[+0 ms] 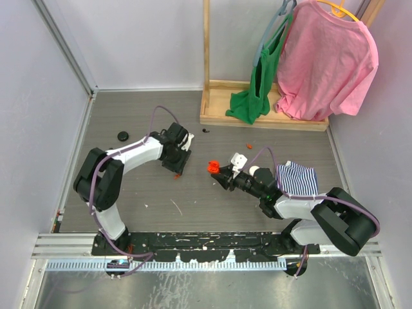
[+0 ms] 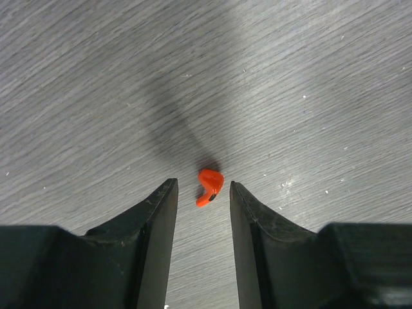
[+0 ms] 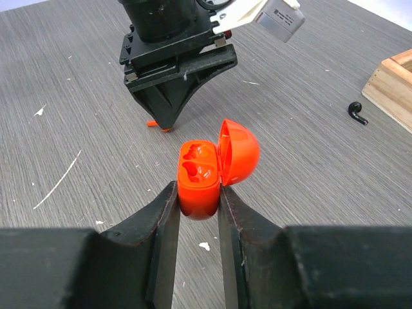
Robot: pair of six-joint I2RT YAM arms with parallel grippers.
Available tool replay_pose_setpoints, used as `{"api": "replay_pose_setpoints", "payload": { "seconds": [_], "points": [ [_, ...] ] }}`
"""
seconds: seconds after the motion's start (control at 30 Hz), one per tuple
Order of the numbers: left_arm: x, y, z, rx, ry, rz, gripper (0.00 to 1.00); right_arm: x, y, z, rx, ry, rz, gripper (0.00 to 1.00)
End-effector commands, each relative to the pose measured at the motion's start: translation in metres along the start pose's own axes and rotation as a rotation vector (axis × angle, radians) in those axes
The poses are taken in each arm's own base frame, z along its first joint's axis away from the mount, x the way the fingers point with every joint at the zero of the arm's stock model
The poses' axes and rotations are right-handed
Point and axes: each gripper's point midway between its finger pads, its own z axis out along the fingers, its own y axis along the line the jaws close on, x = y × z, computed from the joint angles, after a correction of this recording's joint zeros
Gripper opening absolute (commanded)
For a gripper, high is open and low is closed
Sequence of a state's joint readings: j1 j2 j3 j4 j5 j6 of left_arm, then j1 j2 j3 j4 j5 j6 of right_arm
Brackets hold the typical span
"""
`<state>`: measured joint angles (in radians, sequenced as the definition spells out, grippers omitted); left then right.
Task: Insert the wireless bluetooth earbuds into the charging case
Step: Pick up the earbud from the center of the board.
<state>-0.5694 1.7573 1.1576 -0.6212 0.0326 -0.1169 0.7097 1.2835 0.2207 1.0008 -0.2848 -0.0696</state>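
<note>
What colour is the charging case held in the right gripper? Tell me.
The charging case is bright orange-red; the right wrist view shows it best.

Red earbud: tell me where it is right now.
In the left wrist view the red earbud lies on the grey table, between the fingertips of the open left pincer, touching neither. From above, that is left of centre.

Right end effector (image 3: 197, 188) clamps orange charging case (image 3: 201, 168) — lid open, 2 wells showing; black earbud (image 3: 357, 113) beyond.
</note>
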Motion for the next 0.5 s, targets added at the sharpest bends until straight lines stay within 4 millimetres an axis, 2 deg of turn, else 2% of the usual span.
{"api": "replay_pose_setpoints", "payload": {
  "seconds": [0.0, 0.47],
  "points": [
    [-0.008, -0.007, -0.002, 0.038, 0.005, 0.048, 0.39, -0.029, -0.004, 0.008, 0.010, -0.083, -0.035, 0.01],
    [0.001, -0.004, 0.010, 0.026, 0.076, 0.057, 0.37, -0.028, -0.004, 0.009, 0.009, -0.080, -0.035, 0.01]
  ]
}}
